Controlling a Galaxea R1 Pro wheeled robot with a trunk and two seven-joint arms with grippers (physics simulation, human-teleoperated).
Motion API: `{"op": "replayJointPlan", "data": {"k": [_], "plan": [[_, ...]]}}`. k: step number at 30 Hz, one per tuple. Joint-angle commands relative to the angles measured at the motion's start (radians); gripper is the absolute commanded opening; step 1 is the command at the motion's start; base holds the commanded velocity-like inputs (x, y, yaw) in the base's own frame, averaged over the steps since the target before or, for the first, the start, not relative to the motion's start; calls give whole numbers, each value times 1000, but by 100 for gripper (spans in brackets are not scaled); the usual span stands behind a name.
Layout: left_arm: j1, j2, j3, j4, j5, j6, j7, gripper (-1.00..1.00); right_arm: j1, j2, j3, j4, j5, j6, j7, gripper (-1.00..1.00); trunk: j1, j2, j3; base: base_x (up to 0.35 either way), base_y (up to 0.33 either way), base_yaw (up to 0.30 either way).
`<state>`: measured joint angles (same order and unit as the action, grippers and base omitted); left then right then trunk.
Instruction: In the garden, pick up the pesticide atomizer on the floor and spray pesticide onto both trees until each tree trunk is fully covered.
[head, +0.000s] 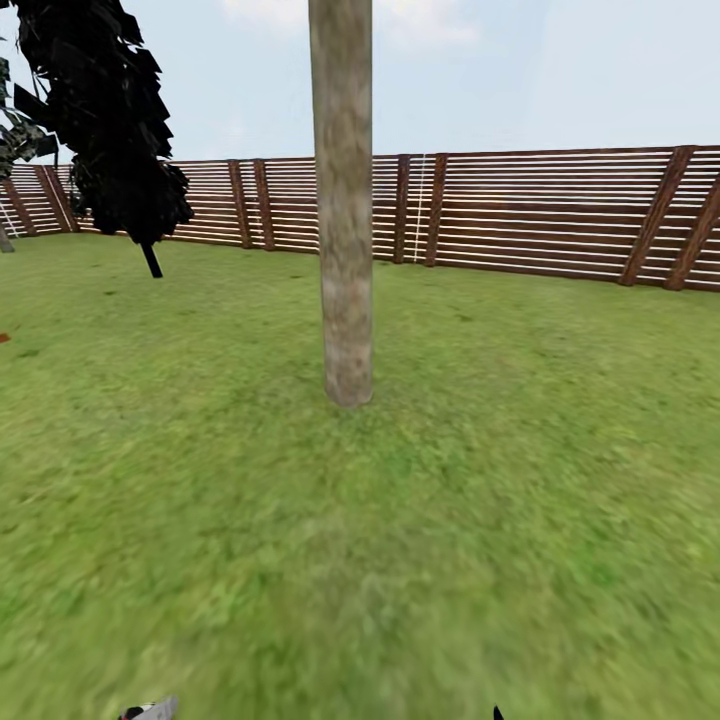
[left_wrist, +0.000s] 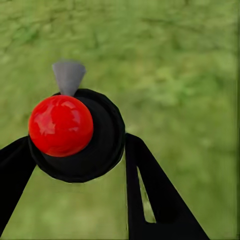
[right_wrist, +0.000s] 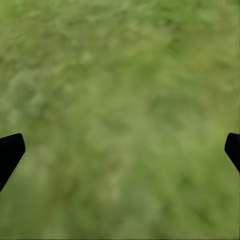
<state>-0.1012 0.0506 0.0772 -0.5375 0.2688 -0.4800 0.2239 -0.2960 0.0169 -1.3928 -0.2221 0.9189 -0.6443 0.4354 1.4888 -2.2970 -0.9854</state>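
I am holding the pesticide atomizer (left_wrist: 75, 132) pinched in the left gripper (left_wrist: 75, 165), right gripper (right_wrist: 120, 150) spread, facing the tree trunk (head: 343, 200) at frame centre; next I should raise and aim the nozzle.

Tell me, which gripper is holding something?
The left gripper: a black bottle with a red knob sits between its fingers. The right gripper is wide open over grass.

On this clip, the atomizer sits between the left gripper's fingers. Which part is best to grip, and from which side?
Grip the round black body of the pesticide atomizer from its two sides, as the left gripper does: one finger on either flank. The red cap and grey nozzle tip stick out beyond the fingers, so a side hold below them should leave the spray end free to point at the tree trunk.
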Motion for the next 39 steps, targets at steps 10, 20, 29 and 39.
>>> {"op": "replayJointPlan", "data": {"k": [10, 20, 29, 39], "plan": [[0, 0, 0, -1, 0, 0, 0, -100, 0, 0, 0, 0, 0, 0, 0, 100, 0, 0, 0, 336, 0, 0], [0, 0, 0, 1, 0, 0, 0, -100, 0, 0, 0, 0, 0, 0, 0, 100, 0, 0, 0, 336, 0, 0], [0, 0, 0, 1, 0, 0, 0, -100, 0, 0, 0, 0, 0, 0, 0, 100, 0, 0, 0, 336, 0, 0], [0, 1, 2, 0, 0, 1, 0, -100, 0, 0, 0, 0, 0, 0, 0, 100, 0, 0, 0, 336, 0, 0]]}}
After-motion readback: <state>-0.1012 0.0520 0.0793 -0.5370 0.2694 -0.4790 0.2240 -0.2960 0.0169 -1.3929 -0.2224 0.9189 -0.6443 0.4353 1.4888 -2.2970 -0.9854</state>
